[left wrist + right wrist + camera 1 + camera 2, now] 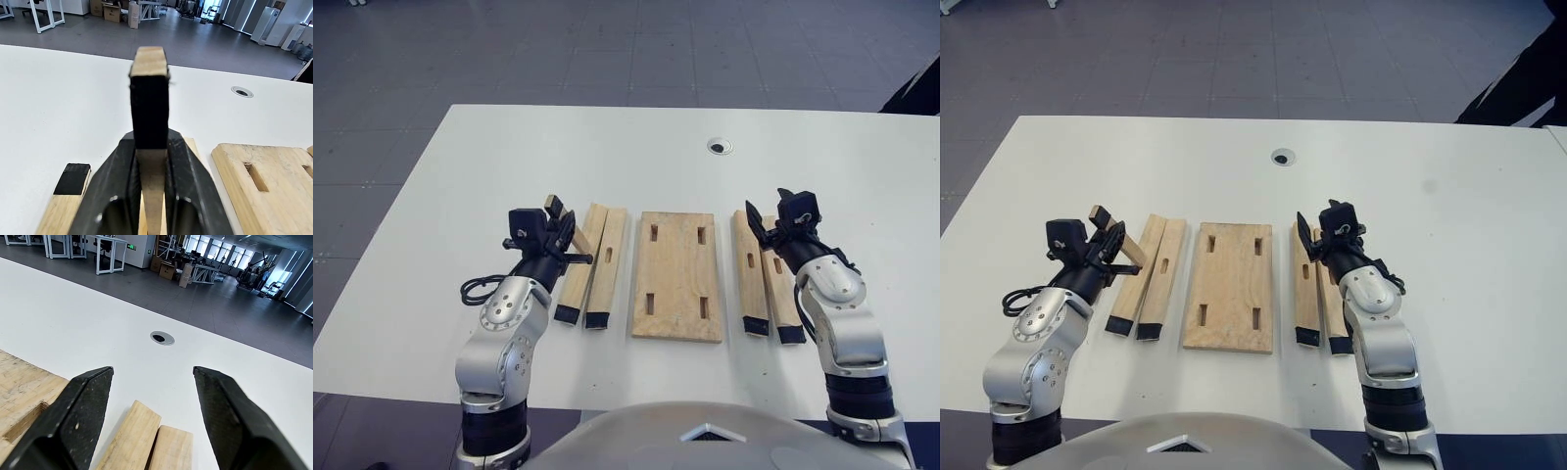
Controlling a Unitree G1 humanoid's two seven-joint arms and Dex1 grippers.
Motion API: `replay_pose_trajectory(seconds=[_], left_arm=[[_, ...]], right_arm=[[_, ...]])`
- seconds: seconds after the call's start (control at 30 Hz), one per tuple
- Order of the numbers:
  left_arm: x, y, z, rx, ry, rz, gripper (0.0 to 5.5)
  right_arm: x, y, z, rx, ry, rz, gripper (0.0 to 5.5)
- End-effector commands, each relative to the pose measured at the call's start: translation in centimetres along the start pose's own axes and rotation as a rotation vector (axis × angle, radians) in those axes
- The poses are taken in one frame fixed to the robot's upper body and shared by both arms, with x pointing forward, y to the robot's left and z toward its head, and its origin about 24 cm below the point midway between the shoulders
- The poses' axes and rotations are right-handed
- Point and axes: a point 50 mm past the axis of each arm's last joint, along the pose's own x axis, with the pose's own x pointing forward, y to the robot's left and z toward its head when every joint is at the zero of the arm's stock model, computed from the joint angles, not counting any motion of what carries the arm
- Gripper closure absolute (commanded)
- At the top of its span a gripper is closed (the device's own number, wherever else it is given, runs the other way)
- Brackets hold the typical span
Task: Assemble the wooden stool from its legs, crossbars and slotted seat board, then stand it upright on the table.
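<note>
The slotted seat board [677,274] lies flat at the table's middle. To its left two legs [593,266] with black feet lie side by side, and two more legs [764,279] lie to its right. My left gripper [558,227] hovers over the far end of the left pair, shut on a wooden piece with a black end [150,103] that tilts up and away. My right gripper [775,213] hangs open above the far ends of the right legs [146,440], with nothing between its fingers [88,411].
A round cable hole [720,147] sits in the white table [862,176] beyond the board. Bare tabletop stretches along the far side and both outer sides. The near table edge runs some way nearer to me than the legs' black feet.
</note>
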Motion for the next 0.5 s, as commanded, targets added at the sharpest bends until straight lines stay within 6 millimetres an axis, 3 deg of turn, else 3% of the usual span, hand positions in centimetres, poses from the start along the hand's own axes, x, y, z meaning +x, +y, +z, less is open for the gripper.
replay_pose_trajectory(seconds=[0.03, 0.2, 0.33, 0.5], left_arm=[[-1.8, 1.1, -3.4, 0.137, 0.250, 0.026, 5.08], [-2.4, 2.1, -3.7, 0.281, 0.329, 0.034, 5.08], [-1.9, 2.4, -4.4, 0.141, 0.157, 0.093, 5.08], [-2.9, 3.2, -8.0, 0.062, 0.075, 0.109, 5.08]], right_arm=[[-0.1, -0.4, 0.2, -0.010, -0.010, -0.019, 2.50], [-0.1, -0.4, 0.2, -0.008, -0.012, -0.023, 2.50], [0.0, -0.3, 0.2, -0.011, -0.014, -0.016, 2.50], [0.1, -0.4, 0.2, -0.014, -0.012, -0.016, 2.50]])
